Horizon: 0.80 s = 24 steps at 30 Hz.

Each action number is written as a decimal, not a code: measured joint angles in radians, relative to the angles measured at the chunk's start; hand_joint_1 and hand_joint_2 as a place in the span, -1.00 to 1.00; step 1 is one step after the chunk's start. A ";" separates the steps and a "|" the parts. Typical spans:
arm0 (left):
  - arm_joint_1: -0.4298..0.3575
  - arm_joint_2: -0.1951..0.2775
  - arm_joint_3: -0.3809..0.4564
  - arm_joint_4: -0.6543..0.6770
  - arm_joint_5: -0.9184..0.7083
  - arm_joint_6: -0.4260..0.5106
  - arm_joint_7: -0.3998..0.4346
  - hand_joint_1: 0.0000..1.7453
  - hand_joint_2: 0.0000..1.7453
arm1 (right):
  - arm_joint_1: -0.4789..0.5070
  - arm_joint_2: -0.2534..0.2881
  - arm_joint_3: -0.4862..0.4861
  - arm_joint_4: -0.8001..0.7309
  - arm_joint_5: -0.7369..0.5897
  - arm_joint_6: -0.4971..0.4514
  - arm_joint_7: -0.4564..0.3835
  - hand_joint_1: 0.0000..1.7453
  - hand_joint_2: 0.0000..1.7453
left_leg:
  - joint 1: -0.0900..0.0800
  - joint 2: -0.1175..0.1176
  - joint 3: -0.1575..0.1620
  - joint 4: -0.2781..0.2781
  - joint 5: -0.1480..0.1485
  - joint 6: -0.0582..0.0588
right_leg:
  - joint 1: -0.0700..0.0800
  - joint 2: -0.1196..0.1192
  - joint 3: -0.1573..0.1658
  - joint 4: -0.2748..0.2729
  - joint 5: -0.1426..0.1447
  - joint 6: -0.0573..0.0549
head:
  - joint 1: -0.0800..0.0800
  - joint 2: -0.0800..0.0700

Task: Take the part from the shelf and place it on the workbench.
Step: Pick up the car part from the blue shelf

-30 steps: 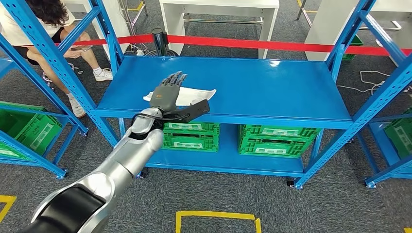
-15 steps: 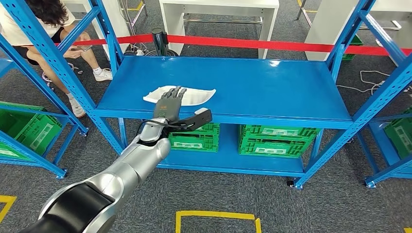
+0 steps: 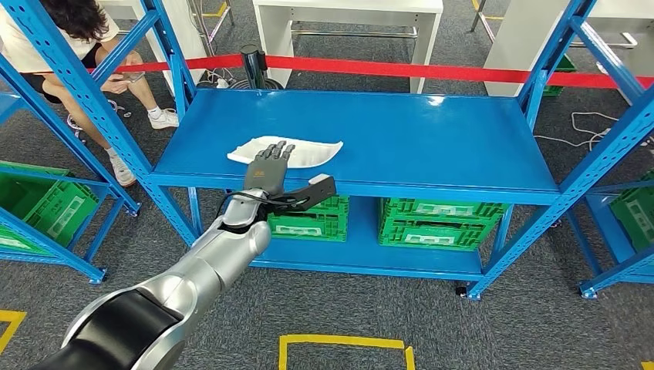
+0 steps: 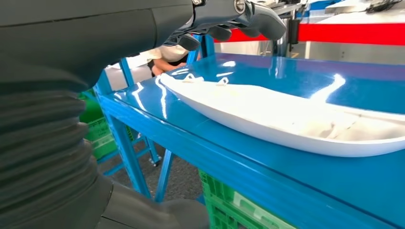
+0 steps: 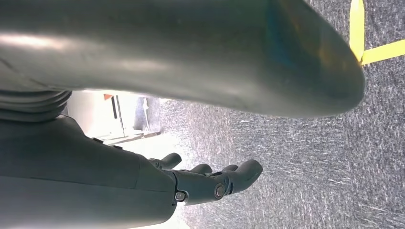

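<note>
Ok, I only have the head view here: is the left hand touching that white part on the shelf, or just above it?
Observer: Just above it. The left wrist view shows the fingers of the left hand over the white part with open space between them.
Operator: Is the part flat, like a cloth?
Observer: No, it looks like a stiff, shallow shell with a raised rim.
Operator: And the right hand?
Observer: The right hand hangs over grey carpet, fingers loosely extended, holding nothing.
</note>
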 joint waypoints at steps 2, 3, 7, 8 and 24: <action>0.000 -0.001 0.000 0.010 0.000 0.003 0.002 -1.00 1.00 | 0.000 0.000 0.000 0.000 0.003 0.000 0.000 -1.00 -1.00 | 0.000 0.000 0.000 0.000 0.000 0.000 | 0.000 0.000 0.000 0.000 0.000 0.000 | 0.000 0.000; 0.000 -0.002 0.000 0.015 0.001 0.008 0.002 -1.00 1.00 | 0.000 0.000 0.000 0.000 0.003 0.000 0.000 -1.00 -1.00 | 0.000 0.000 0.000 0.000 0.000 0.000 | 0.000 0.000 0.000 0.000 0.000 0.000 | 0.000 0.000; 0.000 -0.006 0.005 0.034 0.003 0.076 0.002 -1.00 0.50 | 0.000 0.000 0.000 0.000 0.003 0.000 0.000 -1.00 -1.00 | 0.000 0.000 0.000 0.000 0.000 0.000 | 0.000 0.000 0.000 0.000 0.000 0.000 | 0.000 0.000; 0.000 -0.008 0.008 0.039 0.004 0.100 0.002 -1.00 0.00 | 0.000 0.000 0.000 0.000 0.003 0.000 0.000 -1.00 -1.00 | 0.000 0.000 0.000 0.000 0.000 0.000 | 0.000 0.000 0.000 0.000 0.000 0.000 | 0.000 0.000; -0.002 -0.008 0.104 0.076 -0.007 0.290 -0.057 -1.00 -1.00 | -0.002 0.006 0.005 0.000 0.029 0.006 0.000 -1.00 -1.00 | -0.002 0.000 -0.001 0.002 -0.001 0.003 | -0.002 0.000 0.000 0.000 0.001 0.002 | 0.000 0.000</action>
